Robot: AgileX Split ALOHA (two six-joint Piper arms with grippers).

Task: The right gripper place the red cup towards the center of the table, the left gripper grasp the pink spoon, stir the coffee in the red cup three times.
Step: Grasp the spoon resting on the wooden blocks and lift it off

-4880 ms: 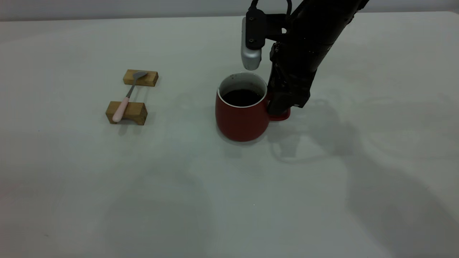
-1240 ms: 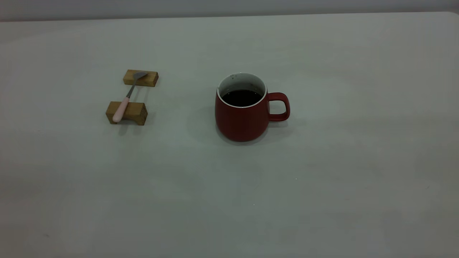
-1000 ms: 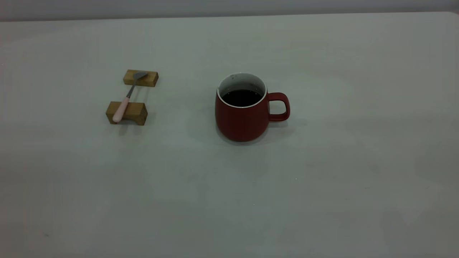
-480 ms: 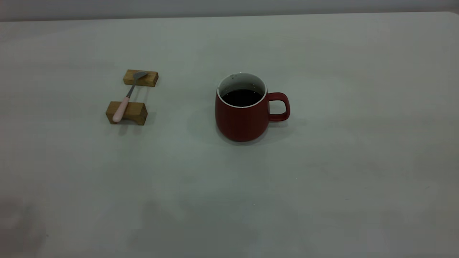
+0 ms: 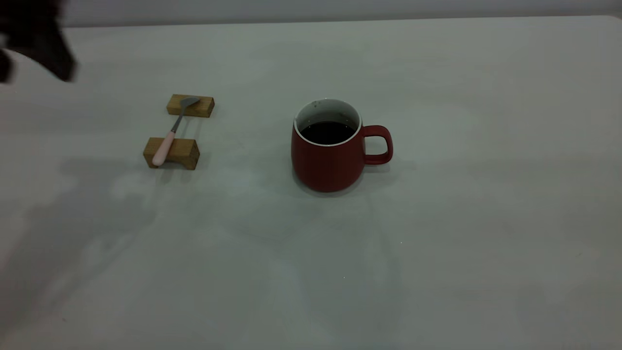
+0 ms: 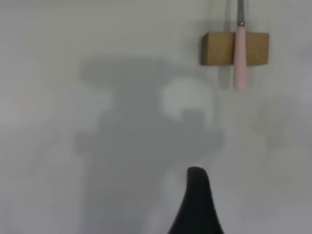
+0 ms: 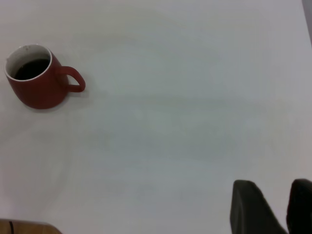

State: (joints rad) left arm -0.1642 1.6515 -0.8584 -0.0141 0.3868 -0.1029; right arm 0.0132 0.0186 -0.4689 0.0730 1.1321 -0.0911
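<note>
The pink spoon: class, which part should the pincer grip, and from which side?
Grip the pink spoon at its handle, probably from above, closing across its width. It bridges two wooden blocks, so the span between them sits raised off the table, leaving room for fingers.

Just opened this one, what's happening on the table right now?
Nothing is being held. The red cup of coffee stands alone near the middle of the table, with the right gripper far off to the side. The pink spoon lies across two wooden blocks, untouched. The left arm shows at the exterior view's left edge, with its gripper above the table short of the spoon.
</note>
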